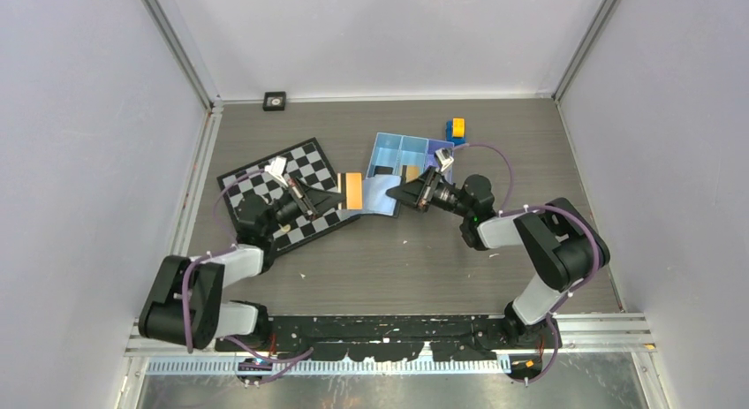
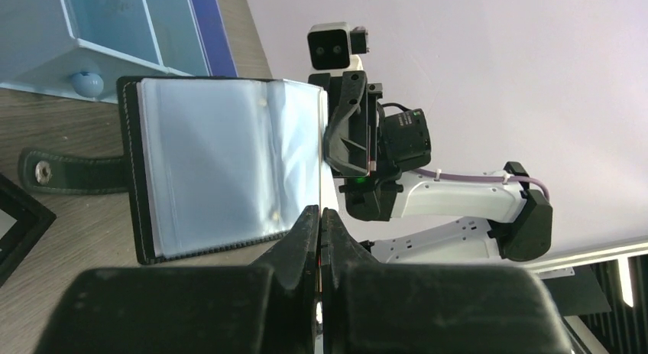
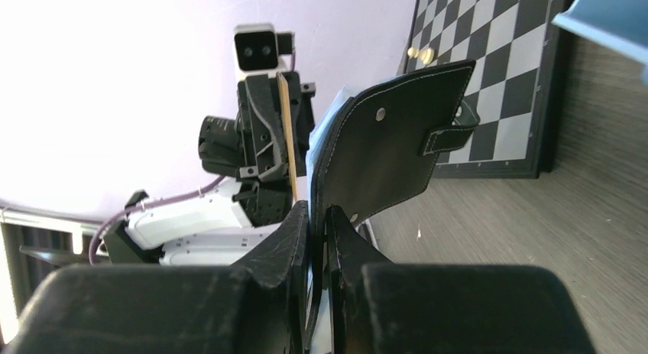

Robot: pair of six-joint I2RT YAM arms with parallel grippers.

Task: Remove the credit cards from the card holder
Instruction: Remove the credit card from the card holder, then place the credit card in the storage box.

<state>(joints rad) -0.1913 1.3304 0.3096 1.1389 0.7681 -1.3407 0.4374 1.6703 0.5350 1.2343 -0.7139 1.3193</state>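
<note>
The card holder [image 1: 380, 195] is held open above the table, its pale bluish sleeves [image 2: 229, 163] facing up and its black cover [image 3: 390, 147] and strap underneath. My right gripper [image 1: 399, 193] [image 3: 317, 216] is shut on the holder's right edge. A gold-orange credit card [image 1: 353, 190] sticks out at the holder's left edge and appears edge-on [image 3: 288, 132] in the right wrist view. My left gripper [image 1: 334, 197] [image 2: 320, 216] is shut on that card. Whether the card's end still sits in a sleeve I cannot tell. No silvery-grey card shows.
A chessboard [image 1: 283, 197] lies under the left arm. A light-blue compartment tray [image 1: 411, 148] stands just behind the holder, with a small tan item [image 1: 411, 172] in it. Yellow-and-blue blocks [image 1: 456, 129] sit behind the tray, and a small black square [image 1: 275, 101] at the back wall.
</note>
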